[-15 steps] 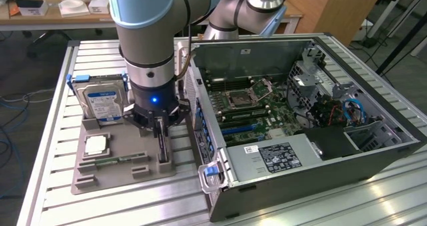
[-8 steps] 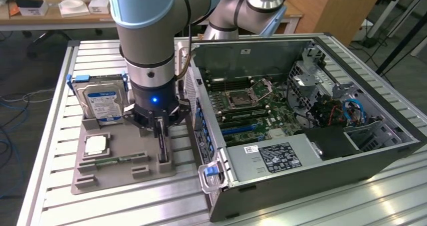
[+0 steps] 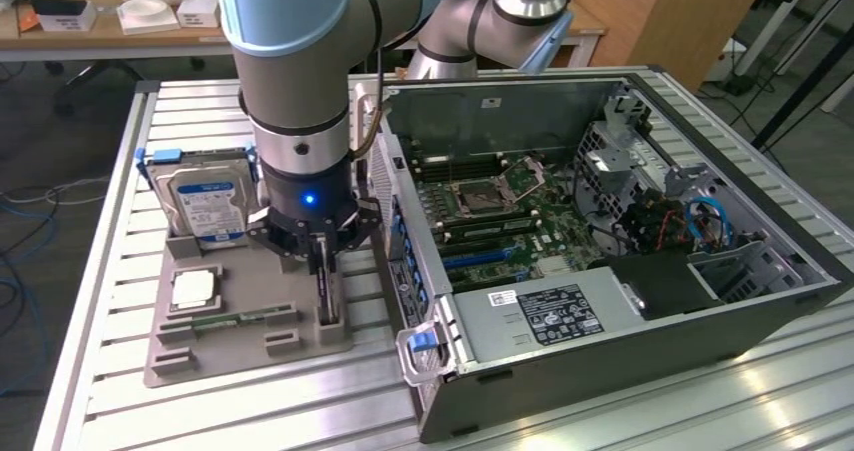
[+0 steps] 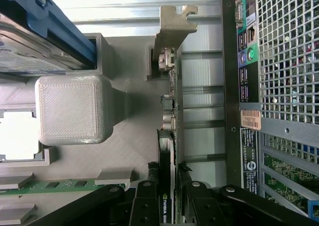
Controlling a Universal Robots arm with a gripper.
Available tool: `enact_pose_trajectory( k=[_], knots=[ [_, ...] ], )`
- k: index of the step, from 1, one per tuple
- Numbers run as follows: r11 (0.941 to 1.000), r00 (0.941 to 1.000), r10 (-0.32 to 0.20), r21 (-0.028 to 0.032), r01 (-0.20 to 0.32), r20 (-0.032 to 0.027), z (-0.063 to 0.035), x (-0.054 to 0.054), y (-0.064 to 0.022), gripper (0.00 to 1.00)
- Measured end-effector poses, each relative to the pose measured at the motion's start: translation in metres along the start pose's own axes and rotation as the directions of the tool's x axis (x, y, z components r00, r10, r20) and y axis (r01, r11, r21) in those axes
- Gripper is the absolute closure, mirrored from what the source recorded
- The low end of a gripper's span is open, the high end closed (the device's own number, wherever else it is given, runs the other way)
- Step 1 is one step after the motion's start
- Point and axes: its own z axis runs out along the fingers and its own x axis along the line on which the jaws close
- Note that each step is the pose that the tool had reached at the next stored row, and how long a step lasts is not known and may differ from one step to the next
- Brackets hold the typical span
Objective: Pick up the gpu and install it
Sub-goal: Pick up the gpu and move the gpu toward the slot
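Observation:
The gpu (image 3: 328,289) stands on edge in a slot of the grey holder tray (image 3: 240,361), beside the open computer case (image 3: 747,311). In the wrist view the gpu (image 4: 170,111) is a thin dark card seen edge-on, with its pale metal bracket (image 4: 174,26) at the far end. My gripper (image 3: 324,261) has come straight down over it. The black fingers (image 4: 149,196) sit close against both faces of the card, and the gripper (image 4: 169,191) is opening. The card still rests in the tray.
A silver hard drive (image 3: 207,206) in a blue frame stands at the tray's back. A processor chip (image 3: 196,289) and a green memory stick (image 3: 227,321) lie in the tray. The case's rear wall (image 4: 239,86) rises right beside the card. The motherboard (image 3: 521,221) lies exposed inside.

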Motion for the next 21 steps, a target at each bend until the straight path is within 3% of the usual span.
enact_pose_trajectory(
  k=[12, 21],
  knots=[
    [1.0000, 1.0000, 0.000, -0.0004, 0.000, 0.0004, -0.0003, -0.0001, 0.0001, 0.74],
    [1.0000, 1.0000, 0.000, 0.0000, 0.000, 0.0000, -0.0089, -0.0002, 0.0004, 0.74]
  ],
)
